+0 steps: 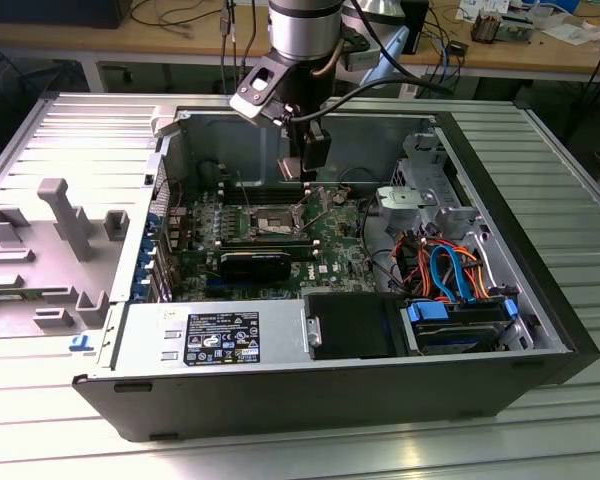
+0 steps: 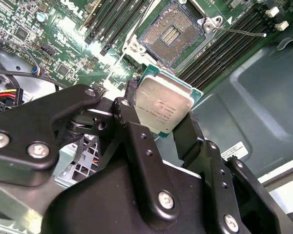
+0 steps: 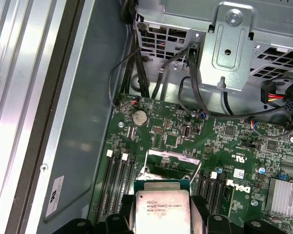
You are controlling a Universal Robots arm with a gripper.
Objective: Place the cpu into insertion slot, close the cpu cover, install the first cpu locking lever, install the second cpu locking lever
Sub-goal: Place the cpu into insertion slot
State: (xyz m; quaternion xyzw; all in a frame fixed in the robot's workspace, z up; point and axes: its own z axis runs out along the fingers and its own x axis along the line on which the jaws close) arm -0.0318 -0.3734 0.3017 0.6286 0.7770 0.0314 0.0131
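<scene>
1. While the ribbed metal table (image 1: 40,440) reaches every edge of the exterior view but the top, most of it lies under an open computer case (image 1: 280,395) that rests on its side with its inside facing up.
2. The robot arm (image 1: 305,25) comes down from the upper middle of the exterior view into the case.
3. A green motherboard (image 1: 330,240) covers the case floor around the centre of that frame.
4. A black drive box (image 1: 350,325) sits in the lower middle of the exterior view. Orange and blue cables (image 1: 445,270) bunch just beside it, toward the exterior view's right.
5. The gripper (image 1: 307,180) hangs over the board, just up and to the right of the socket in the exterior view. Its black fingers (image 2: 136,131) are closed onto two opposite edges of the cpu (the jaws stand only as wide as the chip itself).
6. The insertion slot (image 1: 270,222) lies a little left of centre in the exterior view. It has a silvery rim around a dark, uncovered middle, and both wrist views show it beyond the chip (image 2: 172,31) (image 3: 172,165).
7. The cpu (image 2: 163,105) (image 3: 162,210) is held in the air, clear of the slot, its grey metal top toward both wrist cameras and a green edge showing.
8. A round coin battery (image 3: 139,117) sits on the board, near the slot.
</scene>
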